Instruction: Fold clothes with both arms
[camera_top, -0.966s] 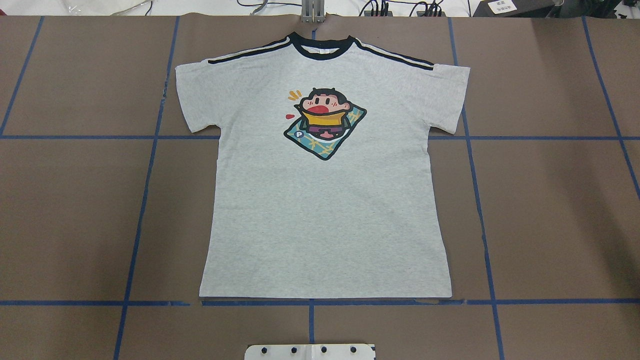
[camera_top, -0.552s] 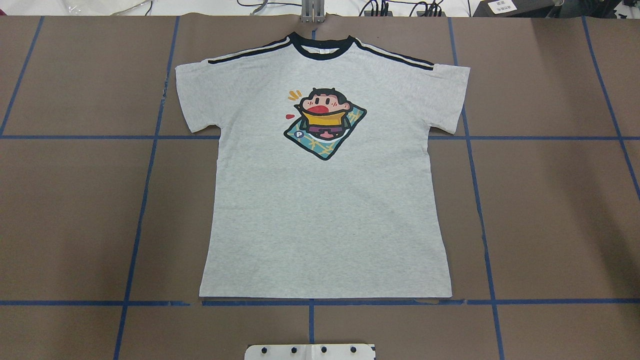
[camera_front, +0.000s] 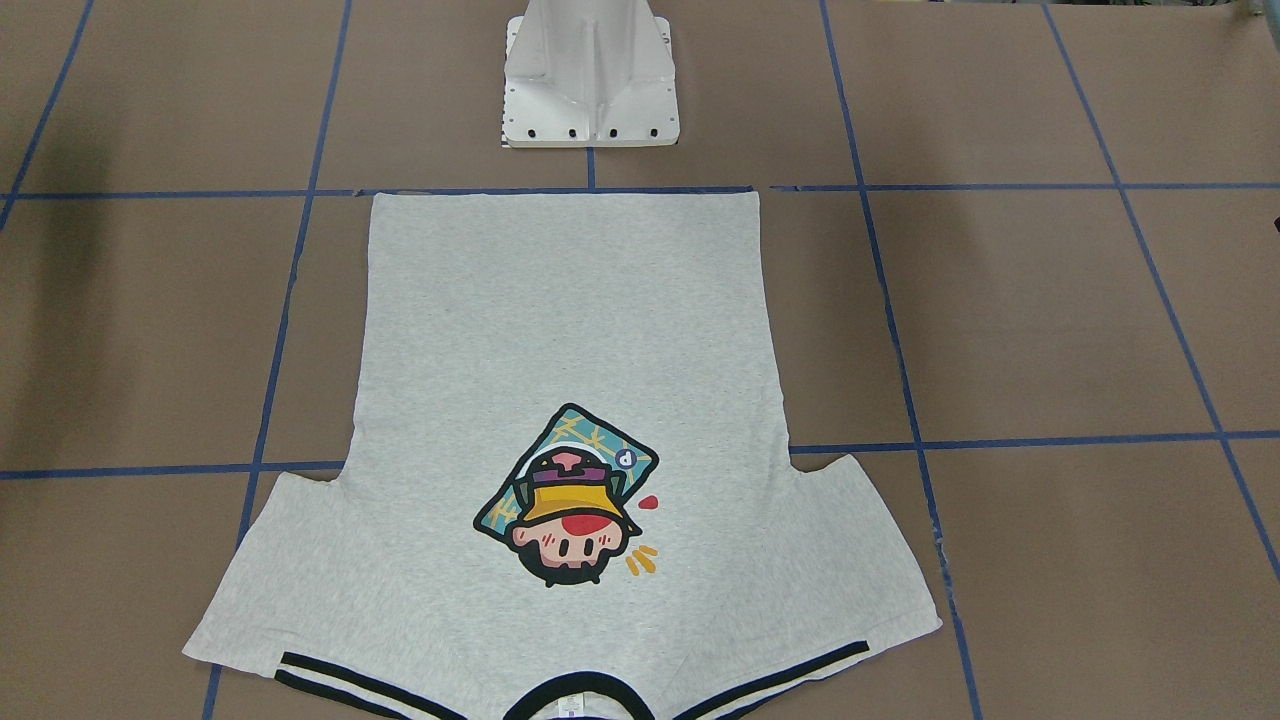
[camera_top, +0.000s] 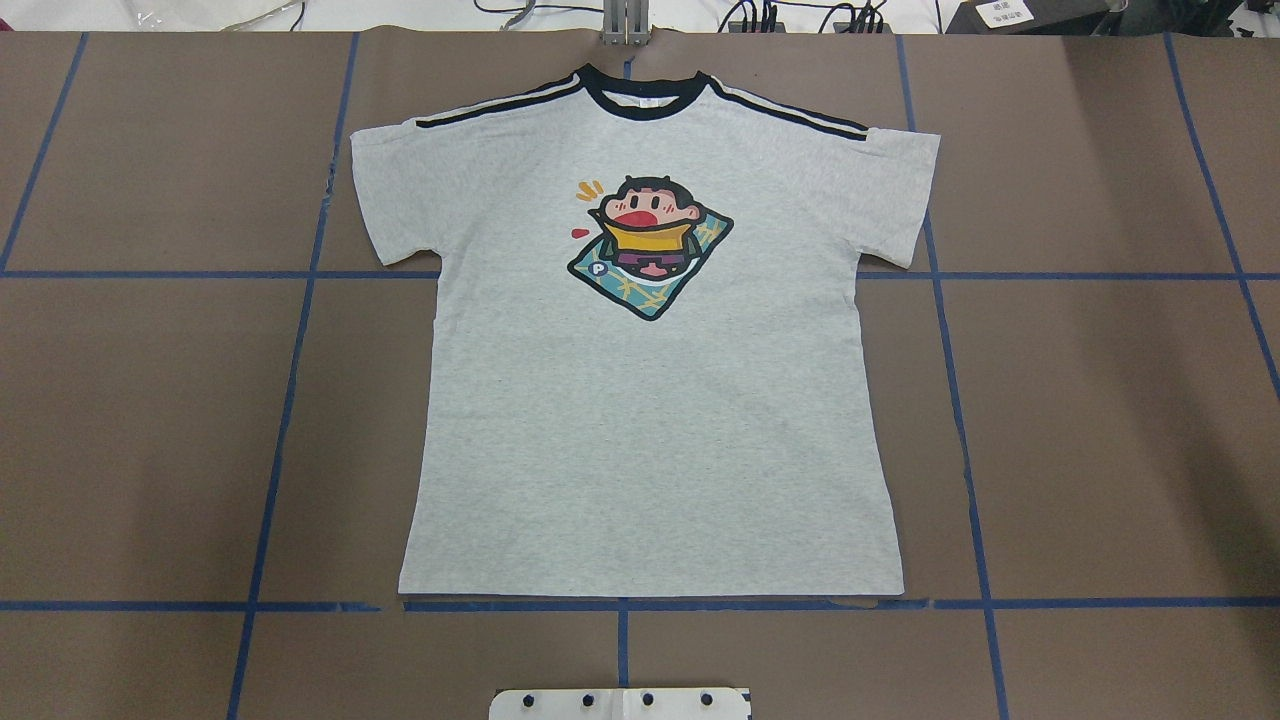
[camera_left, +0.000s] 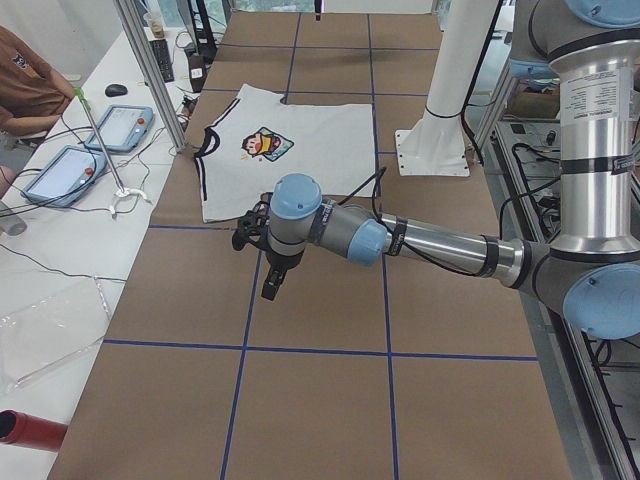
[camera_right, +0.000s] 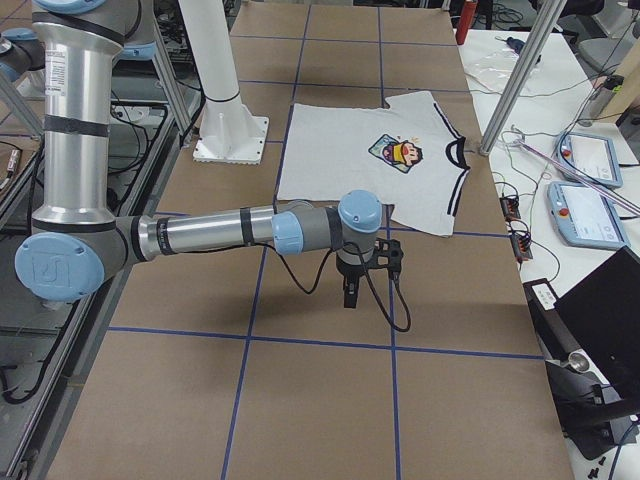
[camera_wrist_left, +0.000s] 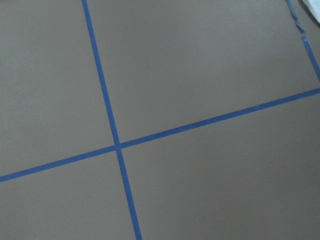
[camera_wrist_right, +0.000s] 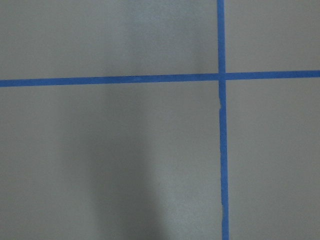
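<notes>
The grey T-shirt lies flat and face up in the middle of the brown table, its black collar toward the far edge and its cartoon print showing. In the front-facing view the T-shirt has its hem toward the pedestal. My left gripper hangs above bare table to the shirt's left side, apart from the T-shirt. My right gripper hovers over bare table off the other side of the T-shirt. I cannot tell whether either gripper is open or shut. Both wrist views show table and tape, and the left one also a bit of the T-shirt.
Blue tape lines grid the table. The white pedestal stands just behind the hem. A side bench holds control tablets and cables, with a person's arm beside it. A laptop and tablets sit along the far bench.
</notes>
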